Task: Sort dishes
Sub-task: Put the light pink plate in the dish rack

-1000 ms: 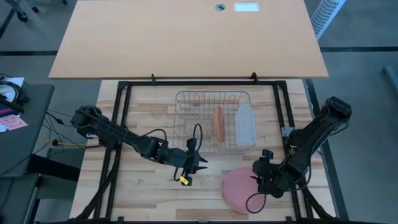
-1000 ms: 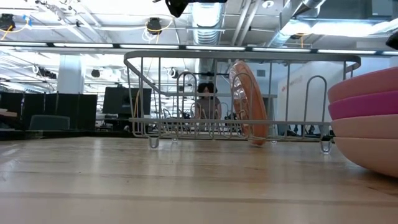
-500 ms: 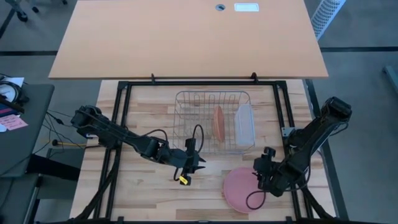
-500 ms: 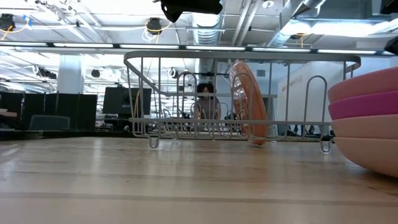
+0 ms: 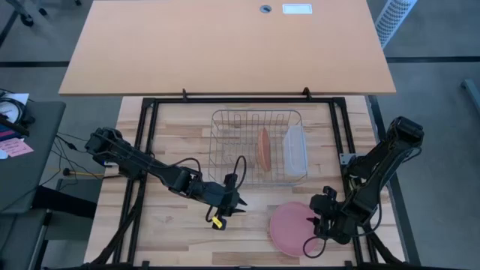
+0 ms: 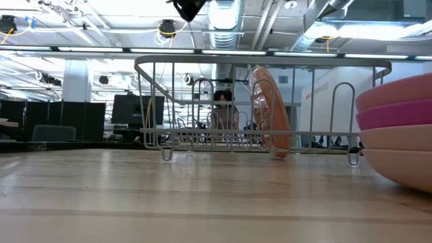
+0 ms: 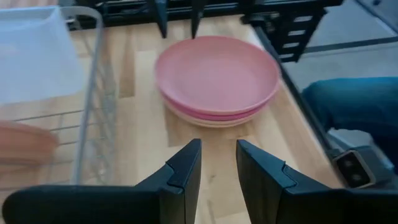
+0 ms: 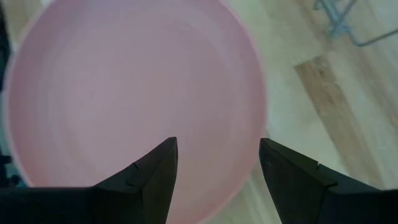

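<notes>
OK — plate stack sits on the tabletop in front of the wire rack; one salmon plate stands on edge inside the rack. Right tool is over the stack's right edge, fingers wide, holding nothing. Left tool hovers left of the stack — fingers narrowly apart, empty.
</notes>
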